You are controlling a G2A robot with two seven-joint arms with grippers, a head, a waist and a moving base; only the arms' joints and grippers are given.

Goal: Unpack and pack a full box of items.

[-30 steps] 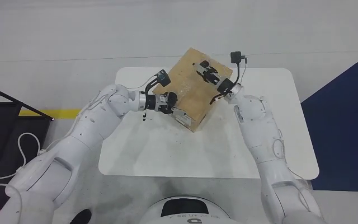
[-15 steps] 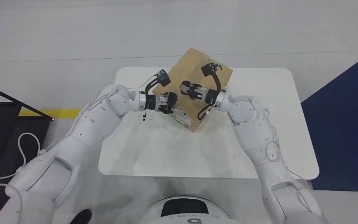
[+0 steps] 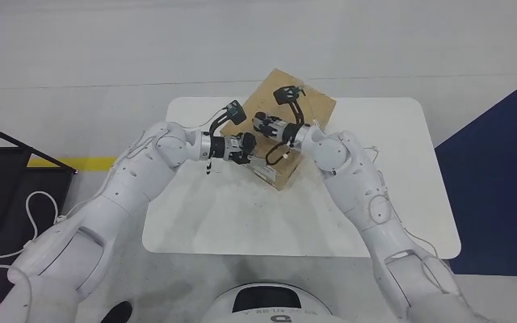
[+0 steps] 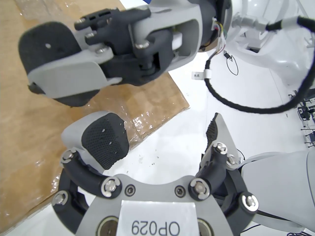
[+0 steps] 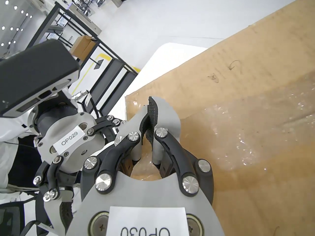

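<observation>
**Two end effectors meet at the box's 8 o'clock edge**

On the floor at 9 o'clock of the white surface [image 3: 242, 218] stands a black frame [image 3: 18, 153] beside a yellow line [image 3: 77, 163]; a dark blue panel [image 3: 485, 186] lies at 3 o'clock.

The left arm comes in from 9 o'clock. Its left end effector [image 4: 160, 133] is released, with one pad over the box's edge and the other over the bare surface. The right arm bends in from 4 o'clock and crosses the lid. Its right end effector [image 5: 150, 114] is clenched, pads pressed together, just beside the left one.

The box [image 3: 317, 105] sits toward 12 o'clock of the surface, turned cornerwise. It is closed brown cardboard with glossy clear tape along the lid.
</observation>
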